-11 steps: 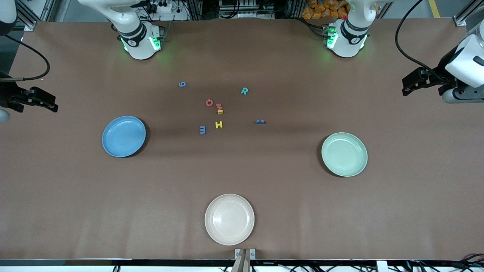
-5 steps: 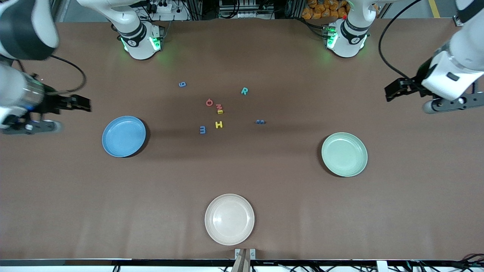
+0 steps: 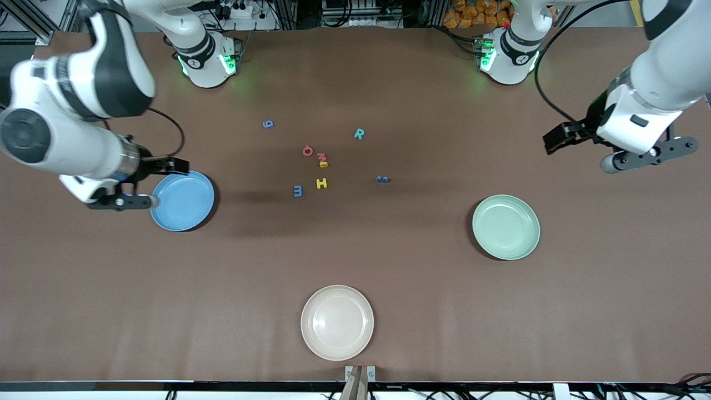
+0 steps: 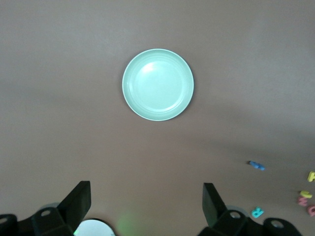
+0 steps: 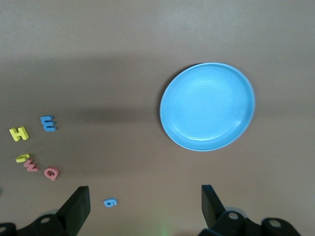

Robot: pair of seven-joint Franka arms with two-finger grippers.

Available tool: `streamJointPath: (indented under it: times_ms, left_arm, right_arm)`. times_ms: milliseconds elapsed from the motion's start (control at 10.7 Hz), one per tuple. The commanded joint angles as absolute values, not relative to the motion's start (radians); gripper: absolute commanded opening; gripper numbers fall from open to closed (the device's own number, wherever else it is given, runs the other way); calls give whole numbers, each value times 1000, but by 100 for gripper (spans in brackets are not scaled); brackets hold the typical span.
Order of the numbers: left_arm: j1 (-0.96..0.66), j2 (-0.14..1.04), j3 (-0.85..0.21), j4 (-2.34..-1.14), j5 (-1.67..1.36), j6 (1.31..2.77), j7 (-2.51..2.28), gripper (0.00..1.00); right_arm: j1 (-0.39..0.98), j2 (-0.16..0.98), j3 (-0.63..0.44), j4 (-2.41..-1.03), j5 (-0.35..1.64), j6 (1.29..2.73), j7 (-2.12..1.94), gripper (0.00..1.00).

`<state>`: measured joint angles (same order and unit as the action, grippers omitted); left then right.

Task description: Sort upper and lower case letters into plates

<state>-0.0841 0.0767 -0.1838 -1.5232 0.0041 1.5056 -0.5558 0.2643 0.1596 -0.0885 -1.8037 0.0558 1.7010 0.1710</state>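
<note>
Several small letters lie in a loose cluster at mid-table: a blue g (image 3: 268, 124), teal R (image 3: 359, 133), red Q (image 3: 308, 150), yellow H (image 3: 321, 183), blue m (image 3: 298, 191) and a blue letter on its side (image 3: 382, 179). The blue plate (image 3: 186, 203) sits toward the right arm's end, the mint green plate (image 3: 505, 226) toward the left arm's end; both are empty. My right gripper (image 3: 176, 165) hangs open over the blue plate's rim (image 5: 206, 105). My left gripper (image 3: 555, 139) hangs open over bare table beside the mint plate (image 4: 158, 84).
A cream plate (image 3: 337, 322) sits empty near the table's front edge, nearer the front camera than the letters. Both arm bases stand along the edge farthest from the front camera. The brown table top (image 3: 389, 266) lies bare between the plates.
Both arms have swung in from the table's ends toward the middle. The right gripper now reaches the blue plate's rim. Both grippers stayed open; the letters and plates have not moved.
</note>
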Motion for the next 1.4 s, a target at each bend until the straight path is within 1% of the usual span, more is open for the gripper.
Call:
streamJointPath:
  times_ms: [0,93,280,373,559,653,746,839,932,1119,1305]
  left_arm:
    - [-150,104,-179,-1522,-18,1548,-710,100]
    - [-170,115,-179,-1523,-18,1555,-750,100]
    - [-198,143,-179,-1523,-18,1572,-837,100]
    - [-199,158,-179,-1523,-20,1580,-841,100]
    - [-204,199,-179,-1523,-52,1626,-850,100]
    - [-204,216,-179,-1525,-72,1641,-886,100]
    - [-204,221,-181,-1538,-74,1664,-932,100]
    - [-206,221,-183,-1555,-93,1693,-954,100]
    - [-219,219,-184,-1589,-132,1751,-1030,100]
    - [-270,222,-193,-1655,-130,1871,-1208,100]
    - [-276,260,-228,-1687,-129,1951,-1392,100]
  right_arm:
    - [328,78,-91,-1997,69,1871,259,100]
    - [343,63,-91,-2060,69,1931,274,100]
    - [351,-29,-91,-2263,69,2088,272,100]
    - [365,-63,-91,-2334,69,2118,272,100]
    - [408,-69,-91,-2394,69,2125,276,100]
    - [440,-71,-91,-2442,71,2163,293,100]
    - [489,-68,-91,-2518,71,2277,337,100]
    - [544,-58,-91,-2622,71,2465,362,100]
    - [566,-54,-91,-2685,71,2559,364,100]
    - [607,-45,-91,-2712,71,2585,383,100]
    - [681,-43,-91,-2779,71,2676,399,100]
